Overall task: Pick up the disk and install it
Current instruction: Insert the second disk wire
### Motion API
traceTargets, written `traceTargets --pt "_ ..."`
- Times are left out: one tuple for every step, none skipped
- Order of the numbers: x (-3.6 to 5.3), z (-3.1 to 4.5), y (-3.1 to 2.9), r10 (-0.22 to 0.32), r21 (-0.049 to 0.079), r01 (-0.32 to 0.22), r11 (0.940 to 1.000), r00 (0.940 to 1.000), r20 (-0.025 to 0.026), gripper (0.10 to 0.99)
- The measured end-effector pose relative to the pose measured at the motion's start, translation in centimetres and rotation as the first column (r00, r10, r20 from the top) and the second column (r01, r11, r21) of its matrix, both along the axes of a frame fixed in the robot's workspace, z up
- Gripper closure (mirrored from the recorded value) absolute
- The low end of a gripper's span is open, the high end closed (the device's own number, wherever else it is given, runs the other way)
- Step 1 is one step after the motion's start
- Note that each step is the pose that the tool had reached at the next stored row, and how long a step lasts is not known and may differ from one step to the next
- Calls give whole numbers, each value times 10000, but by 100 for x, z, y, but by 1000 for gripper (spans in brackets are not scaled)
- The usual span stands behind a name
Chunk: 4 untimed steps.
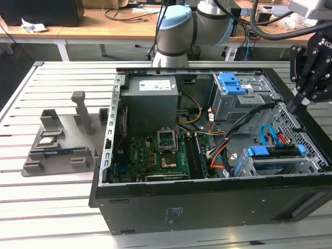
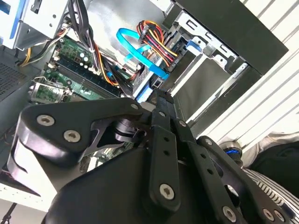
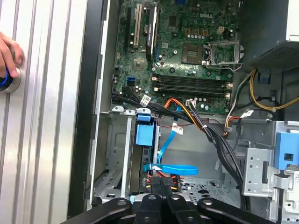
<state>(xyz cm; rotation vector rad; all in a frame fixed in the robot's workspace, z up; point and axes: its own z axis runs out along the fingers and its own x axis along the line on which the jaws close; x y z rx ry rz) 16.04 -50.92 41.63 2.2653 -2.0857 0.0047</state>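
Where it sits edge-up, disk (image 3: 144, 154) parallels bay wall (image 3: 127, 154).

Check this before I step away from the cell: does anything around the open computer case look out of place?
A person's hand rests on the table beside the computer case, on a blue-ringed button, in the first wrist view. Inside, the processor socket has its cover open. Nothing looks spilled or broken.

A flat blue data cable (image 3: 175, 169) and bundled black wires (image 3: 219, 140) cross the open grey metal drive bay (image 3: 114, 154).
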Motion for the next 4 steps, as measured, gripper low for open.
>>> traceTargets --pt "0 2 0 0 -1 0 10000 10000 0 980" --pt "0 3 0 0 -1 0 10000 10000 0 980" --pt "0 4 0 0 -1 0 10000 10000 0 980" --pt "0 4 0 0 0 0 10000 10000 0 980"
